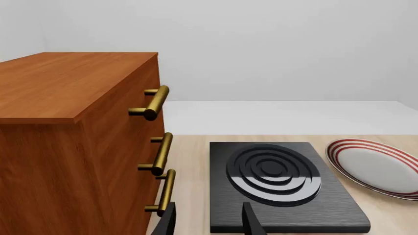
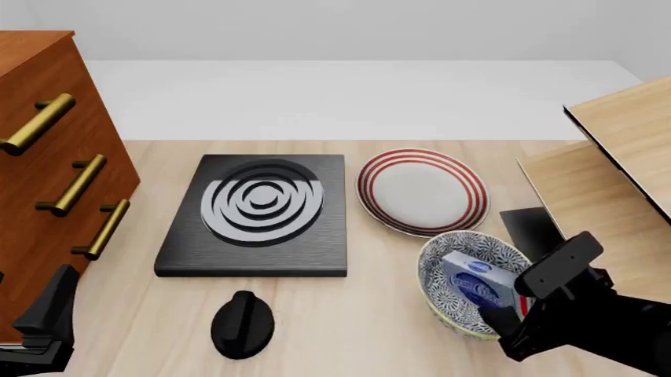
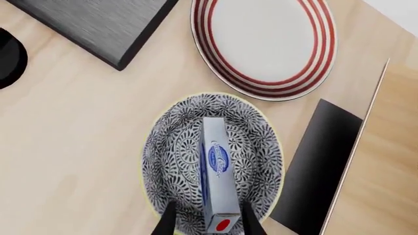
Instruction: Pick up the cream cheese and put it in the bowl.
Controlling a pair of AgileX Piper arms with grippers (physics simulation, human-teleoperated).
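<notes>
Inside the deep round bowl with the blue-grey floral pattern and yellowish rim [image 3: 212, 166], near the right front of the light wood table [image 2: 314, 330], the small pale blue-white cream cheese box with the dark blue oval logo [image 3: 218, 174] stands on edge, tilted along the bowl wall. The right gripper [image 3: 207, 223] hangs directly over it, one finger on each side of the box's near end. Fingers [image 3: 251, 223] stand apart on either side of the broad faces, so I read it as open and the box as released, though contact isn't fully resolvable. Box is edge-up by itself, resting in the bowl. My judgement: task is past the release stage; the fingers are already parted and the arm has only to withdraw. In the front view the right arm hides part of the bowl [image 2: 461, 287]. The left gripper [image 1: 207, 220] is parked out of the way beside the reddish-brown wooden drawer cabinet with brass handles [image 1: 72, 137], fingers apart, holding nothing, aimed over the black square stove plate with concentric rings [image 1: 281, 186]. The flat white plate with red rings [image 2: 423, 191] sits just beyond the bowl, unused.
</notes>
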